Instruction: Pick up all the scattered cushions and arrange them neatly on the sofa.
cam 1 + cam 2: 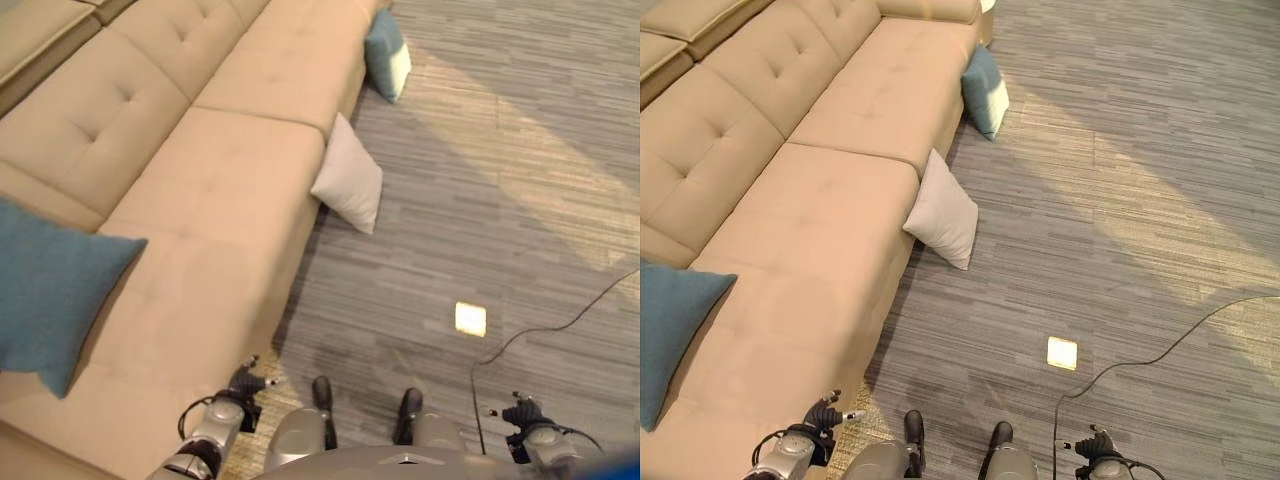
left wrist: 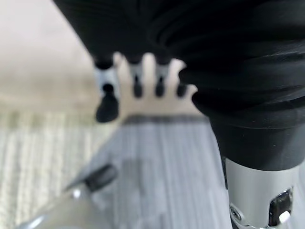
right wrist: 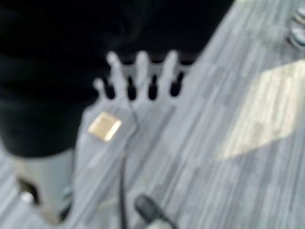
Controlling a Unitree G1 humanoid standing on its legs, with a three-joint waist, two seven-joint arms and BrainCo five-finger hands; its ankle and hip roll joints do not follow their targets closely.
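A beige sofa [image 1: 200,180] stands on grey striped carpet [image 1: 500,200]. A white cushion [image 1: 350,183] leans on the sofa's front edge, one corner up; a teal cushion [image 1: 387,55] leans farther along; another teal one [image 1: 50,295] lies on the seat. The left hand [image 2: 138,78] and right hand [image 3: 138,76] hang with relaxed fingers, holding nothing.

1. A long beige sofa [image 1: 200,190] in soft matte fabric, with button-tufted back cushions, fills the left side, running from near left to far centre.
2. Its seat is split by seams into broad flat sections.
3. Grey carpet [image 1: 1140,150] with fine striped plank-like texture covers the floor on the right.
4. A wide pale band of light [image 1: 520,150] slants across the carpet from far centre to the right.
5. A small square brass-coloured floor plate [image 1: 470,319] is set in the carpet, near and right of the sofa's front edge.
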